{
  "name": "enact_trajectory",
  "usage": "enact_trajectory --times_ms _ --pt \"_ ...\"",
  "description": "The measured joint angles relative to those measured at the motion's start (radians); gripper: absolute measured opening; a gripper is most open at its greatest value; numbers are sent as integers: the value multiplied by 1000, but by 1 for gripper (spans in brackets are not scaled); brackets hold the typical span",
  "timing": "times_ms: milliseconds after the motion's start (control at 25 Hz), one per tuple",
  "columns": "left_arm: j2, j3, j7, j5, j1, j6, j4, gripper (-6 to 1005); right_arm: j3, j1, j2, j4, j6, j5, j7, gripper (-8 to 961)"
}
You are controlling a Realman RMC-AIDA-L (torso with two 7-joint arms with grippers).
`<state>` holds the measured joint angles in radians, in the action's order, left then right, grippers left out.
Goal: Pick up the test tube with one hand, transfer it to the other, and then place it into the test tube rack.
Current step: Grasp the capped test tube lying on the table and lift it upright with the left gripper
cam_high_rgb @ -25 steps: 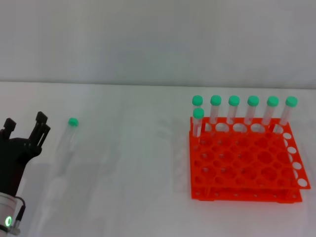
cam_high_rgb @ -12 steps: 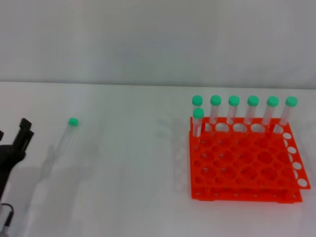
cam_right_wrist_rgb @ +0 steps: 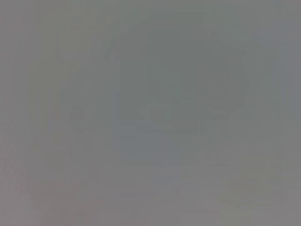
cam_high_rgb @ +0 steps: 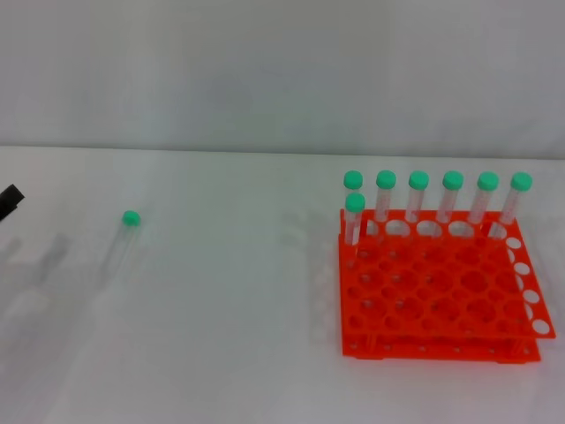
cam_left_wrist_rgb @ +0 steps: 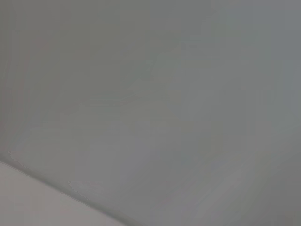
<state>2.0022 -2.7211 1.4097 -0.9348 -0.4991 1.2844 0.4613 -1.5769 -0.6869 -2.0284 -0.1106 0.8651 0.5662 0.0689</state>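
Note:
A clear test tube with a green cap (cam_high_rgb: 124, 231) lies flat on the white table at the left of the head view. The orange-red test tube rack (cam_high_rgb: 441, 291) stands at the right and holds several upright green-capped tubes (cam_high_rgb: 452, 196) along its far row. Only a black tip of my left gripper (cam_high_rgb: 9, 201) shows at the left edge of the head view, apart from the lying tube. My right gripper is out of view. The right wrist view shows only plain grey surface; the left also shows an edge and a paler surface at its lower left.
The white table (cam_high_rgb: 229, 336) stretches between the lying tube and the rack. A pale wall (cam_high_rgb: 282, 71) rises behind the table's far edge.
My left gripper has moved away to the left, out of most of the head view. The lying tube and the rack have not moved.

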Motion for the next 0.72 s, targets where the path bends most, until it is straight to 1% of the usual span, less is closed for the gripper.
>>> enact_trajectory --times_ms 80,120,160,240,320,440,600,640,720 --pt "-14 -83 128 17 -13 4 70 875 0 5 0 -2 -1 10 0 873" --pt "-22 -110 181 37 -25 7 106 875 0 7 0 -3 -1 12 0 873" --pt "-31 -121 242 85 -43 15 148 875 0 8 1 -4 -2 14 0 873" --pt "-48 -121 336 184 -80 35 213 874 0 11 2 -5 -2 15 2 872" --pt "-79 -122 449 329 -127 68 262 874 0 12 3 -6 -3 15 10 872" --pt "-121 -123 568 497 -190 109 290 868 -4 12 4 -7 -3 15 14 872" --pt "-136 -123 621 547 -233 125 338 842 -6 9 4 -7 -3 14 15 872" --pt "-150 -124 646 580 -253 125 347 833 -6 8 4 -7 -3 13 15 872" --pt "-171 -125 685 648 -282 124 350 815 -6 8 4 -7 -3 10 15 872"
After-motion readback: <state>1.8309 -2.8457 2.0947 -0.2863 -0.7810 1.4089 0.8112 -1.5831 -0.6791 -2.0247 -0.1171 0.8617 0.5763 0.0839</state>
